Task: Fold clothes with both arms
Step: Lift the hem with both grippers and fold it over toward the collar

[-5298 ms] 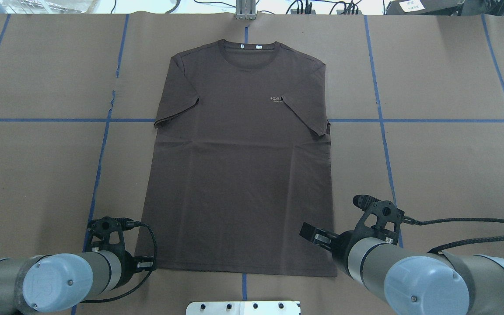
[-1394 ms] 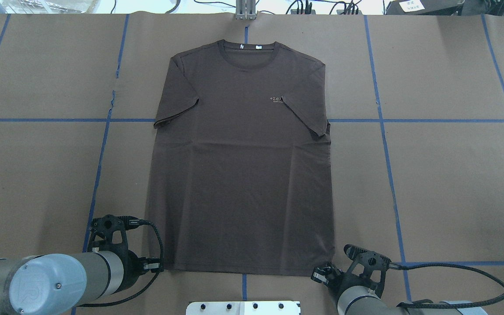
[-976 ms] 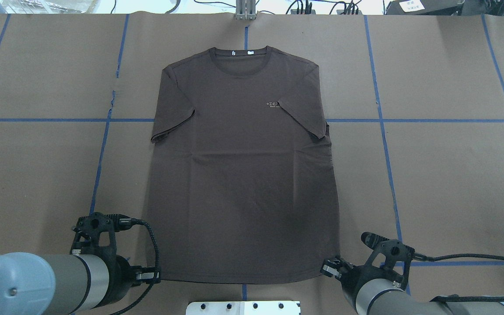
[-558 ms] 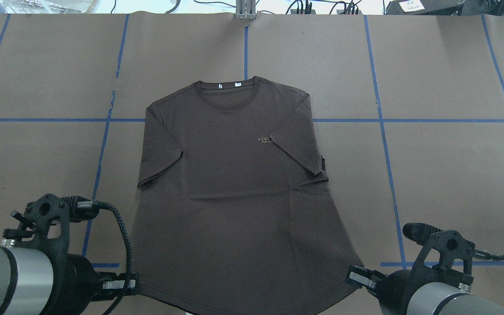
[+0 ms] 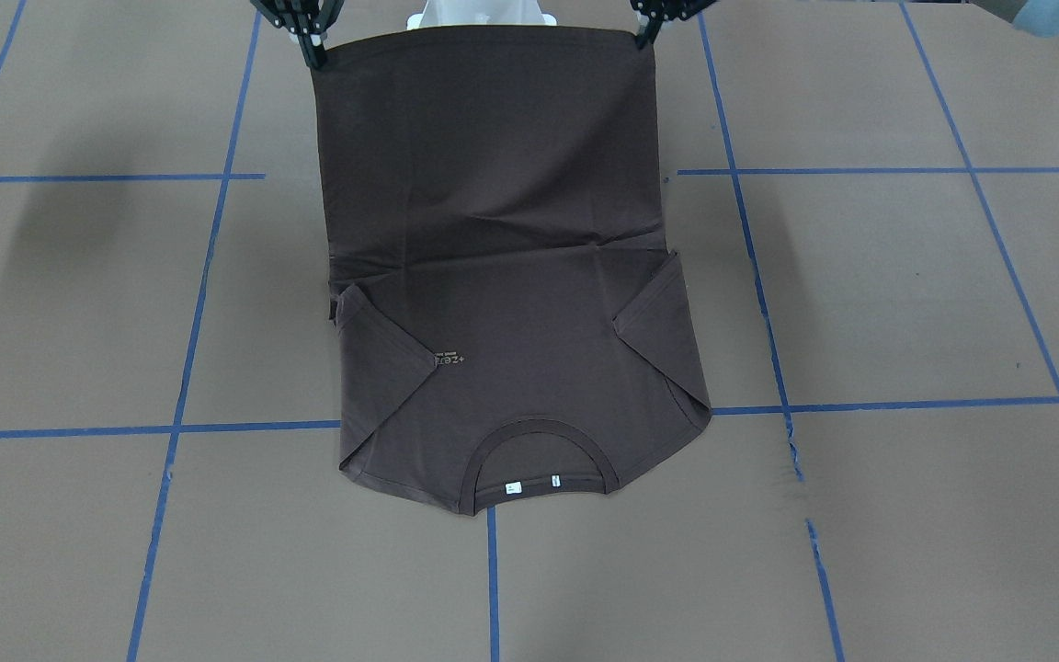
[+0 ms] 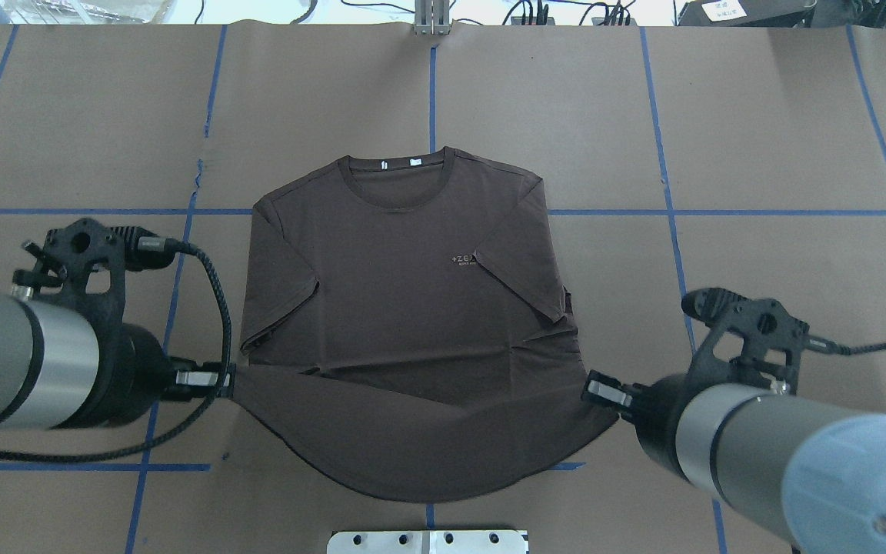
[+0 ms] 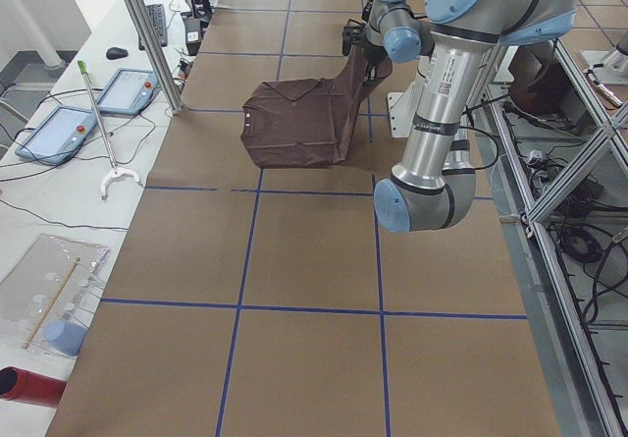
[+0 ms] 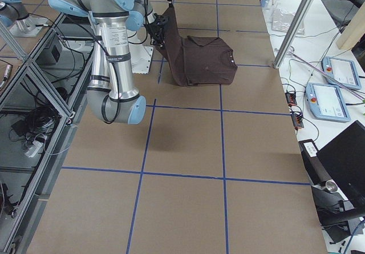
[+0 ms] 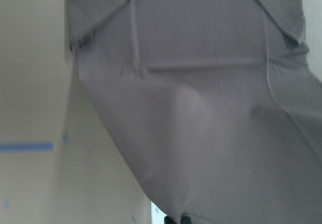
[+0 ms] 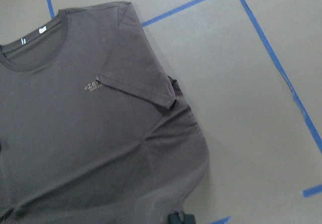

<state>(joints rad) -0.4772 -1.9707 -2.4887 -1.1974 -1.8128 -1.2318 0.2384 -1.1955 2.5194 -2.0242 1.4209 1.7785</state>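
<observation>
T-shirt (image 6: 404, 308) lengthwise from robot, collar far; left gripper (image 6: 221, 378), right gripper (image 6: 594, 388) clamped on lifted hem corners.

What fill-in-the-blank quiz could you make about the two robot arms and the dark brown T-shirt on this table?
1. The left gripper and right gripper, black two-finger claws, each pinch one bottom ____ of the dark brown short-sleeved T-shirt.
2. The shirt's tiny pale chest logo sits on the side of the robot's ____ arm.
3. The tape lines on the brown paper-covered table are ____.
Missing words: corner; right; blue.
</observation>
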